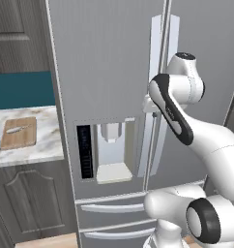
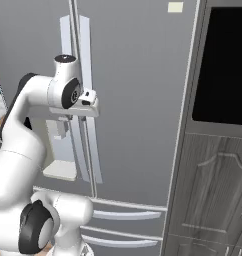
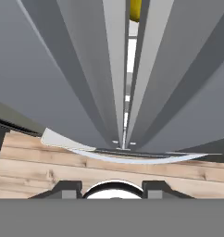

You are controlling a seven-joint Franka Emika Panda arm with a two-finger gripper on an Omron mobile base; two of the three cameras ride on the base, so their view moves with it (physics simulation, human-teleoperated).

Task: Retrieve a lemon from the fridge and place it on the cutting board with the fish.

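No brand, label or readable writing shows on the fridge (image 1: 109,63); the only marks are a small pale square tag (image 2: 175,7) high on its right door and the dark vertical panel (image 1: 84,152) of the door dispenser (image 1: 110,154). The dispenser's recess holds nothing but its pale tray and a short spout above it.

The fridge doors stand all but closed. In the hand view a thin bright gap runs between them, showing the white interior, and at the top of that gap sits a sliver of yellow — the lemon (image 3: 135,9), inside the fridge. How it rests there cannot be told.

The gripper (image 2: 88,106) is at the long vertical handles (image 1: 160,72) in the middle of the fridge, about level with the top of the dispenser. Its fingers (image 3: 67,189) are wide apart; the pictures do not make clear whether a handle sits between them.

Left of the fridge, on a marbled counter (image 1: 41,145), lies the cutting board (image 1: 22,135) with the fish (image 1: 16,129) on it — the fish slanted across the board's upper half. The board is well apart from the fridge. Behind the counter the wall is teal.

Below the doors, two bottom drawers (image 1: 111,208) with curved pale handles are shut. Right of the fridge stands a dark wood-grain cabinet (image 2: 213,190) with a black panel (image 2: 223,65) above it.
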